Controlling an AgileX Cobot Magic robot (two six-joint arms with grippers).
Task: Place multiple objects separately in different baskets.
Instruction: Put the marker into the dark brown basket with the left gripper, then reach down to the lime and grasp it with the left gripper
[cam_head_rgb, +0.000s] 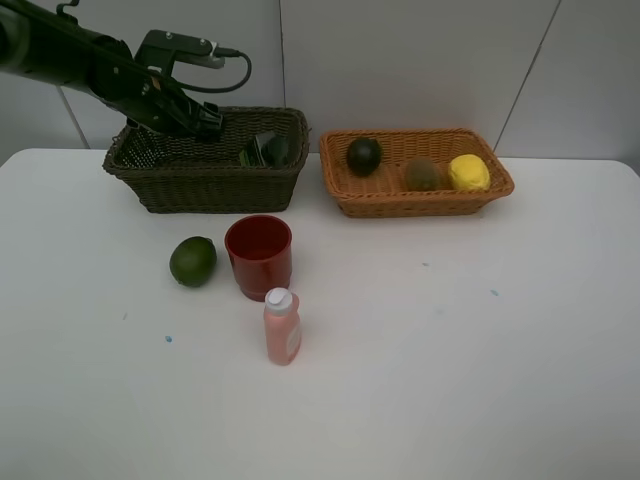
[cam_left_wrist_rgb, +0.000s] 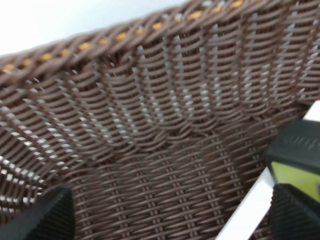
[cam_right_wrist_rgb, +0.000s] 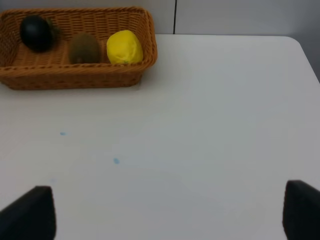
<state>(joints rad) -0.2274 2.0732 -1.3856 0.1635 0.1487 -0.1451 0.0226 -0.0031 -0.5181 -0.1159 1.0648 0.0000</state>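
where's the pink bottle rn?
Exterior high view: the pink bottle stands on the table left of centre, just on the near side of the red cup, with the green lime further left.

your orange basket (cam_right_wrist_rgb: 75, 75) holds a dark round fruit (cam_right_wrist_rgb: 36, 32), a kiwi (cam_right_wrist_rgb: 84, 47) and a lemon (cam_right_wrist_rgb: 124, 47). your right hand (cam_right_wrist_rgb: 165, 212) is spread wide over the white worktop (cam_right_wrist_rgb: 200, 125).

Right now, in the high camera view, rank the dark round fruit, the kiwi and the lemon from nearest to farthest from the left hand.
Measured from the left hand, which is at the dark basket:
1. Dark round fruit, at the left end of the tan basket.
2. Kiwi, in the middle of that basket.
3. Lemon, at its right end.
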